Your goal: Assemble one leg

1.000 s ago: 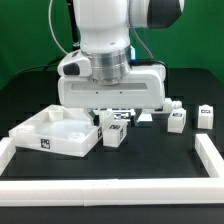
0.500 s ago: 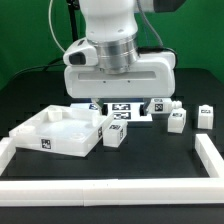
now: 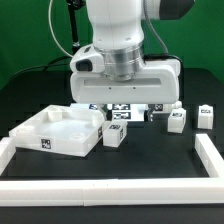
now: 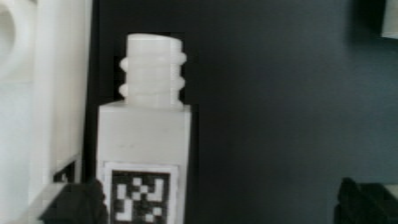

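Note:
In the wrist view a leg [image 4: 146, 130] stands just left of centre. It is a white squarish post with a ribbed screw end [image 4: 151, 68] and a black-and-white tag [image 4: 143, 196]. My gripper [image 4: 221, 200] is open. One dark fingertip [image 4: 75, 202] is right beside the leg's tag and the other [image 4: 365, 196] is far off it, so the leg lies off-centre between the jaws. In the exterior view my hand [image 3: 125, 78] hangs low over the back middle and leaves the fingertips and this leg, by the tray, in sight. Other legs stand there: one [image 3: 115, 136] partly behind my hand and two [image 3: 177, 120] [image 3: 207, 116] at the exterior view's right.
A white compartmented tray [image 3: 40, 140] stands at the exterior view's left. A flat white piece with tags [image 3: 120, 108] lies under my hand. A white raised border [image 3: 208, 152] runs along the front and sides. A white edge [image 4: 32, 90] lies beside the leg in the wrist view.
My hand has moved toward the exterior view's right and risen slightly. The tray and the loose legs have not moved.

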Motion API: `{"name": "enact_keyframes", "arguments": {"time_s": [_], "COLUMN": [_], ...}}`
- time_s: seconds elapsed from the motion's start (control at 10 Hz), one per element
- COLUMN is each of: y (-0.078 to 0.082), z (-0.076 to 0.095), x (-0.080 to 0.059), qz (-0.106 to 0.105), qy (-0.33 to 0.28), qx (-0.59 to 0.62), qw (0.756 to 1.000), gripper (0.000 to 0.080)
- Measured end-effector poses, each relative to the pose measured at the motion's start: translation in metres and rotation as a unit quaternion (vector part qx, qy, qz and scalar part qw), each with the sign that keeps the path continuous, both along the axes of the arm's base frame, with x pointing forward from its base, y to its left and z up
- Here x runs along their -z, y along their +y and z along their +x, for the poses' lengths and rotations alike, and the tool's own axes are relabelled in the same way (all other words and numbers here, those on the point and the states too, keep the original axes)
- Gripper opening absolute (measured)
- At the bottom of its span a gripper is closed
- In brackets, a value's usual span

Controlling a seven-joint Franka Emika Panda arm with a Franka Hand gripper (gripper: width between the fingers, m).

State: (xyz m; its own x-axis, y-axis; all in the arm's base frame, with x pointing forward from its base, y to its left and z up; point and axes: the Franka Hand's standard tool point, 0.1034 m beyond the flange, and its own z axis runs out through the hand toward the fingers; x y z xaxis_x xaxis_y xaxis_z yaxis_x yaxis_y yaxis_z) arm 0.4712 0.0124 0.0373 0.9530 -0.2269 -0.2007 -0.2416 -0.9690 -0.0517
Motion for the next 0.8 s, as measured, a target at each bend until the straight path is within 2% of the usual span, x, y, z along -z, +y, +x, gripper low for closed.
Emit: {"name": "enact_keyframes", "arguments": {"time_s": [0.8], "y": [-0.0066], "z": [-0.0025], "x": [0.0095], "qz": [-0.004], "qy": [0.0], "qx": [0.001], "qw": [1.0], "gripper": [0.0649]}}
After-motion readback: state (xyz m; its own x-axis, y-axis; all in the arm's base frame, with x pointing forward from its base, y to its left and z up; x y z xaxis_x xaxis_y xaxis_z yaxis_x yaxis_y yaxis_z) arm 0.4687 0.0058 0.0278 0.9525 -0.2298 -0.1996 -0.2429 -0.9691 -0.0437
